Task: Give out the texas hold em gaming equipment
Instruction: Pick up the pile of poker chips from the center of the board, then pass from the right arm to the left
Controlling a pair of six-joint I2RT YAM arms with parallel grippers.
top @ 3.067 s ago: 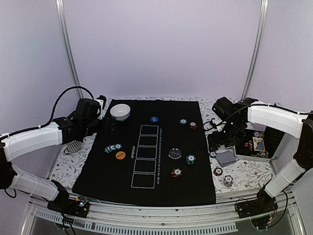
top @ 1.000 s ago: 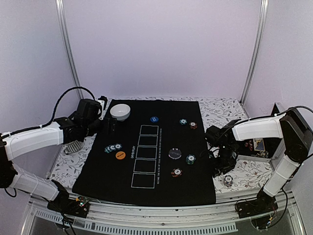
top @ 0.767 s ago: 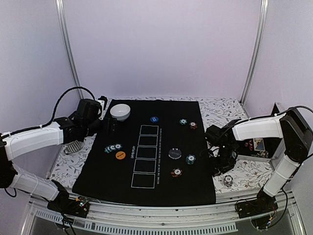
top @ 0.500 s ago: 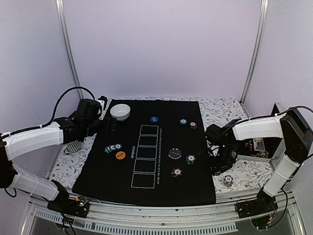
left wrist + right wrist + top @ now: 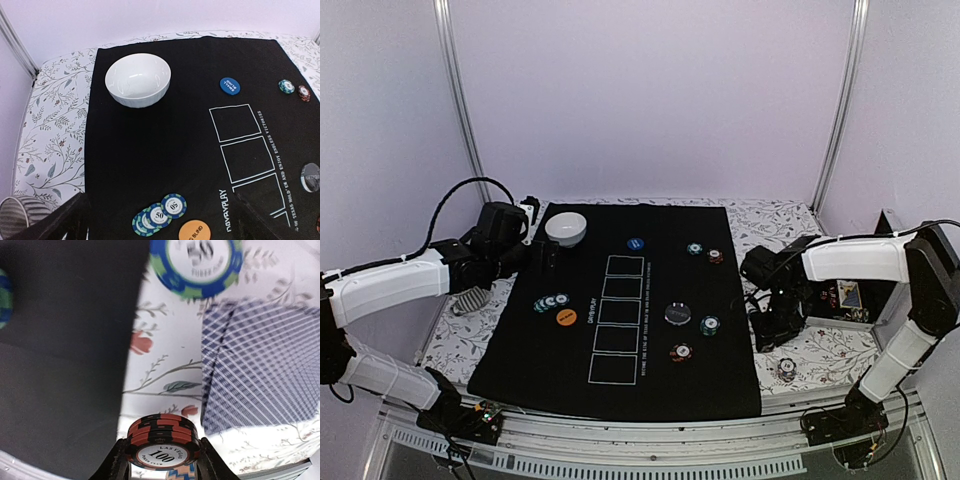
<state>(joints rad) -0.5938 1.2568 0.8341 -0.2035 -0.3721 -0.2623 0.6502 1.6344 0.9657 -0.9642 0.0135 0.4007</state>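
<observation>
Red-black chip stack | held between right fingers | left fingers wide | white bowl upright on mat

The red chip stack reads "100", blue disc "SMALL BLIND", mat "NOVAPLAY".
</observation>
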